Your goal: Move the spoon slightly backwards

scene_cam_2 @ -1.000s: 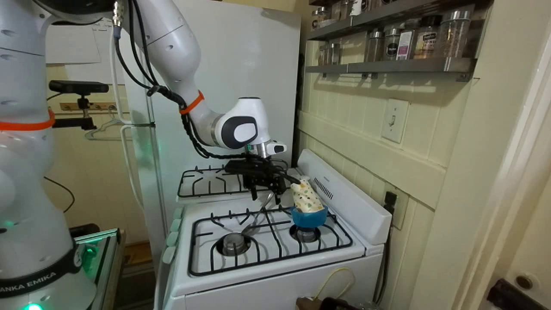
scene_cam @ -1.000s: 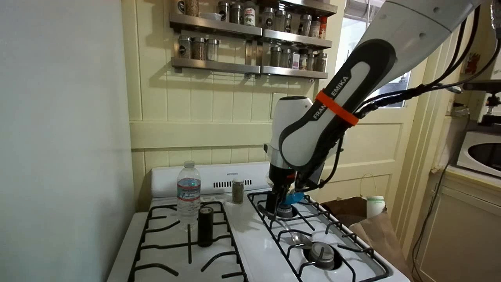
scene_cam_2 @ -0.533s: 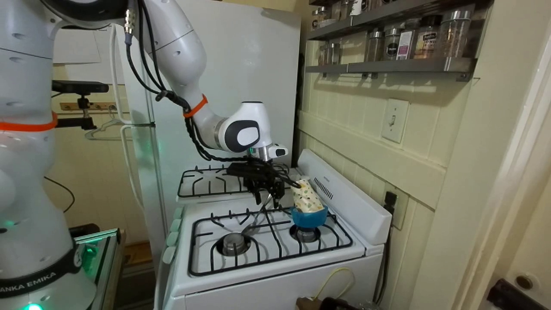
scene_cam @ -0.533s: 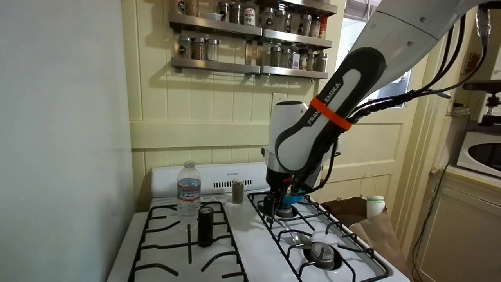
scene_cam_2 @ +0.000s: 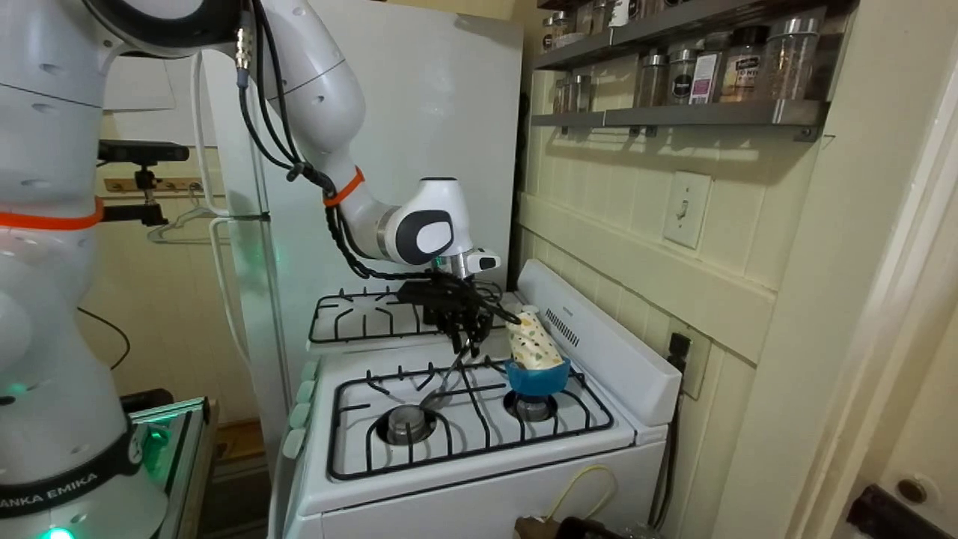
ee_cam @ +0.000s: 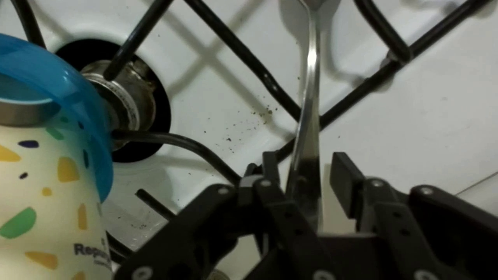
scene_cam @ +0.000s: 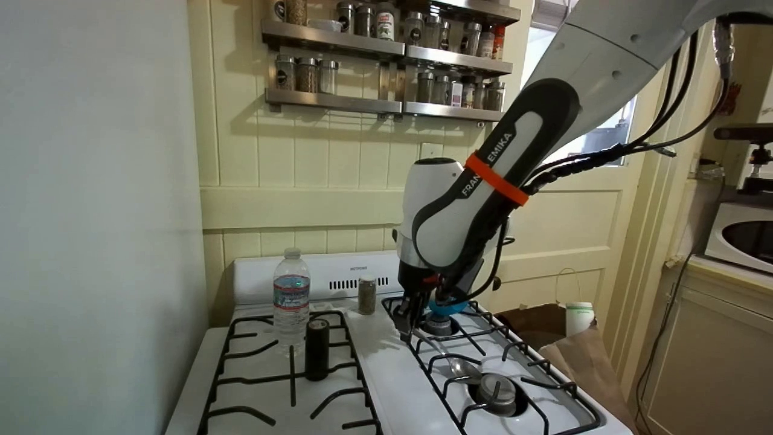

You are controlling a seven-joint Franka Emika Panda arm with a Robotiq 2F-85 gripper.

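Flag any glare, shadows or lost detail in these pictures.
Wrist view: a bright glint on the spoon, crossing shadows from the grate on the white stovetop, little detail in the dark claw. In an exterior view: the window looks partly washed out, the shelf casts shadows on the wall. Both exterior views: the claw is a dark clump.

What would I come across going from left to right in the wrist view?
Spotted cream cylinder, stove burner, cluster of brown specks, metal spoon.
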